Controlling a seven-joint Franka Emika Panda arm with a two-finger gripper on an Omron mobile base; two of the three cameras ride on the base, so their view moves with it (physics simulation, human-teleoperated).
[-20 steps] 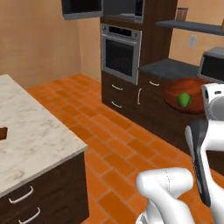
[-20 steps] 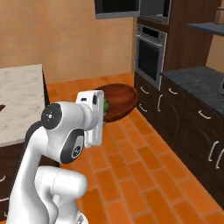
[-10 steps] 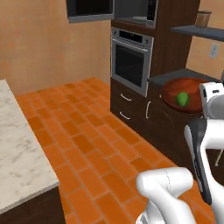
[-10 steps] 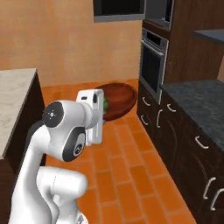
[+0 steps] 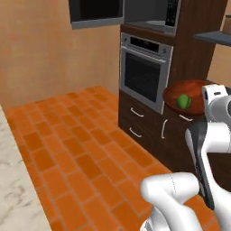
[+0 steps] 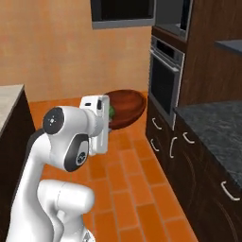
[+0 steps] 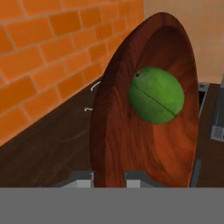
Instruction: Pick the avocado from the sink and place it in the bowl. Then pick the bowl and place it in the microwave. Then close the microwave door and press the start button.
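Near at hand, arm: the white arm stands up from the base, its hand raised at about chest height over the brick floor (image 5: 72, 149).
Jaws: clamped on the near rim of the bowl (image 7: 144, 118); in the hand view the two finger tips (image 7: 138, 179) sit either side of that rim at 6 o'clock.
Bowl: reddish-brown, wood-like, carried clear of any bench; in the left base view it (image 5: 191, 90) shows at 2 o'clock beside the hand, in the right base view (image 6: 126, 108) just past the hand at centre.
Avocado: a glossy green oval lying inside the bowl (image 7: 156, 95), against its inner wall; seen as a small green spot in the left base view (image 5: 182, 101) and half hidden by the hand in the right base view (image 6: 111, 111).
Further off, oven: a steel oven (image 5: 144, 74) with a dark glass door, set in dark wood cabinets (image 6: 189, 142) with drawers below.
Right side: a dark speckled bench (image 6: 217, 123) runs on from the oven.
Farthest, microwave: steel-framed, above the oven at 12 o'clock (image 5: 153, 13), its black door (image 5: 95, 11) standing swung out to the left against the tan wall (image 5: 40, 49).
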